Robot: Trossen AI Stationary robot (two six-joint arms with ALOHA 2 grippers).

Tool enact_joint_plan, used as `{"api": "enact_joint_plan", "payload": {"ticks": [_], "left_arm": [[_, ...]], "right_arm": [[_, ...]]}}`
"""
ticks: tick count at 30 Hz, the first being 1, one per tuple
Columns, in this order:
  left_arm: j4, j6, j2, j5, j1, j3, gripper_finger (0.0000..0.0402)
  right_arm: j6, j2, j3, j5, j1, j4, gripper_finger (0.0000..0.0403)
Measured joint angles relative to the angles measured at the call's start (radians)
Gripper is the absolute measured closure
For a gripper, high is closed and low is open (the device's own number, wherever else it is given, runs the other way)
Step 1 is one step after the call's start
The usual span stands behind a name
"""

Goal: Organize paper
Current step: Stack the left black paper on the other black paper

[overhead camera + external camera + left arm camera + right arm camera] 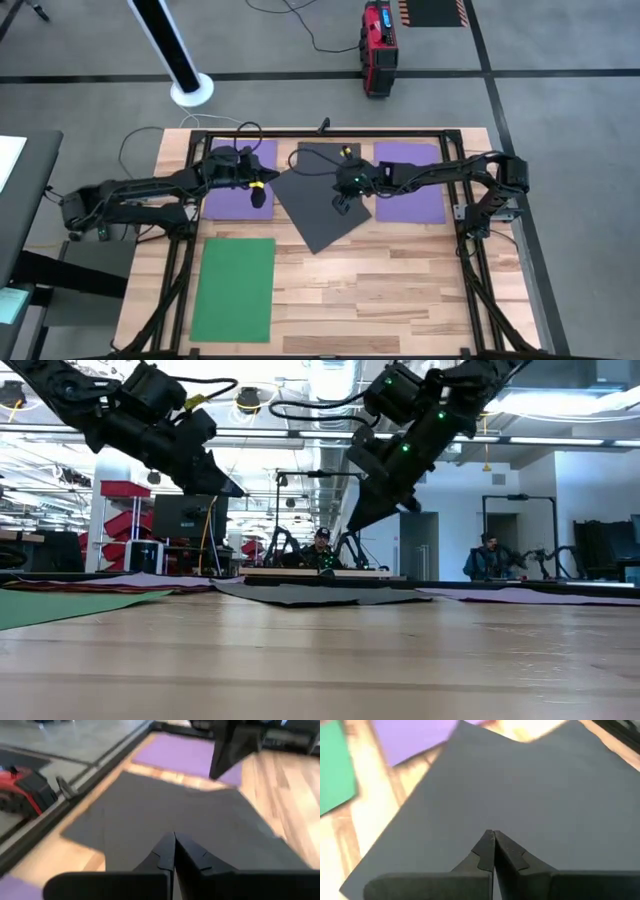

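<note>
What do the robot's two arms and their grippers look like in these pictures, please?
Both arms are dark, nearly black, jointed and angular, with black cables looped along them. The left gripper carries a small yellow mark near its wrist; the right gripper shows green indicator lights and a yellow spot behind it. Each gripper ends in two slim, pointed, wedge-shaped black fingers.

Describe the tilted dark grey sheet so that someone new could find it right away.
On the pale wooden tabletop, look at the far middle, between two purple paper sheets. The tilted dark grey paper sheet lies there, the only sheet turned diamond-wise, overlapping a straight dark grey sheet behind it.
</note>
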Motion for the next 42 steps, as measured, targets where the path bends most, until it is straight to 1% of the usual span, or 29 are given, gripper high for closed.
{"api": "enact_joint_plan", "payload": {"ticks": [3,7,10,14,19,25,29,34,36,42], "left_arm": [[-0.05,-0.002,0.016,-0.001,-0.005,0.0,0.0401],[-0.103,-0.013,0.055,-0.005,-0.006,0.002,0.0401],[-0.191,-0.002,0.095,-0.014,-0.013,0.046,0.0402],[-0.291,0.044,0.171,-0.083,-0.038,0.124,0.0401],[-0.389,0.082,0.296,-0.139,-0.058,0.212,0.0401],[-0.397,0.095,0.435,-0.166,-0.083,0.267,0.0402],[-0.41,0.096,0.493,-0.206,-0.096,0.293,0.0401],[-0.416,0.096,0.546,-0.24,-0.095,0.296,0.0401],[-0.413,0.102,0.562,-0.271,-0.095,0.296,0.0402],[-0.372,0.137,0.583,-0.336,-0.09,0.297,0.0402]], "right_arm": [[-0.049,0.0,-0.036,-0.047,-0.013,0.039,0.0403],[-0.091,0.0,-0.045,-0.072,-0.035,0.047,0.0403],[-0.12,0.0,-0.046,-0.073,-0.049,0.037,0.0403],[-0.147,0.0,-0.046,-0.073,-0.062,0.035,0.0403],[-0.161,0.0,-0.046,-0.073,-0.071,-0.004,0.0403],[-0.178,0.0,-0.046,-0.069,-0.088,-0.054,0.0403],[-0.186,0.0,-0.046,-0.067,-0.088,-0.055,0.0403],[-0.188,0.0,-0.046,-0.051,-0.087,-0.055,0.0403],[-0.188,0.0,-0.046,-0.046,-0.087,-0.062,0.0403],[-0.184,0.0,-0.046,-0.043,-0.087,-0.075,0.0403]]}}
